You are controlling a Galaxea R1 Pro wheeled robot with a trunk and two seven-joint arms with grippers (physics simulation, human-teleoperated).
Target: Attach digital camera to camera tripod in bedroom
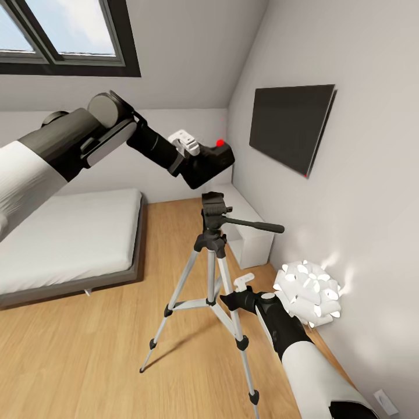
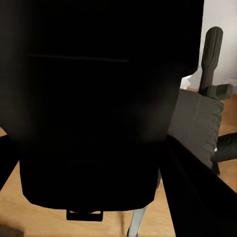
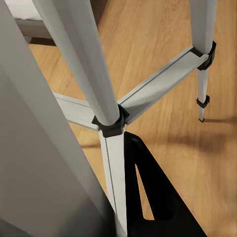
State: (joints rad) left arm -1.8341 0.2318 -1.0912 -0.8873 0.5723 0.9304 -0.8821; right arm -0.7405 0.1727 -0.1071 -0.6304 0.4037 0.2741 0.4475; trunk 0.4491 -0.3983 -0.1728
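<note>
Nearest the robot, the right end effector (image 1: 235, 291) is reaching in at the tripod (image 1: 210, 273), level with the brace that ties the three legs together. Its fingers are sitting against the leg closest to the robot, but whether they are closing on that leg or only resting beside it cannot be told. In the right wrist view the silver leg (image 3: 106, 143) and its black collar are passing right beside one dark finger (image 3: 148, 192).

Higher up and farther back, the tripod head (image 1: 213, 205) is standing bare, with its pan handle (image 1: 256, 224) sticking out toward the wall side.

Just above and slightly behind that head, the left end effector (image 1: 201, 160) is gripping the camera (image 1: 209, 163), closed around the black body with the red dot facing up. The camera is hanging close over the head without touching it yet. The left wrist view is looking down past the dark camera body (image 2: 98, 98) at the tripod's handle (image 2: 210, 57).

Beyond the tripod, the bed (image 1: 70, 238) is lying along the far wall under the skylight.

The camera is looking rigid, small and probably light, with smooth sides that could slip, so holding it by the body with its underside free is making sense. The tripod is seeming thin-legged and easy to tip; steadying a leg low down would be helping while the camera is being seated.
</note>
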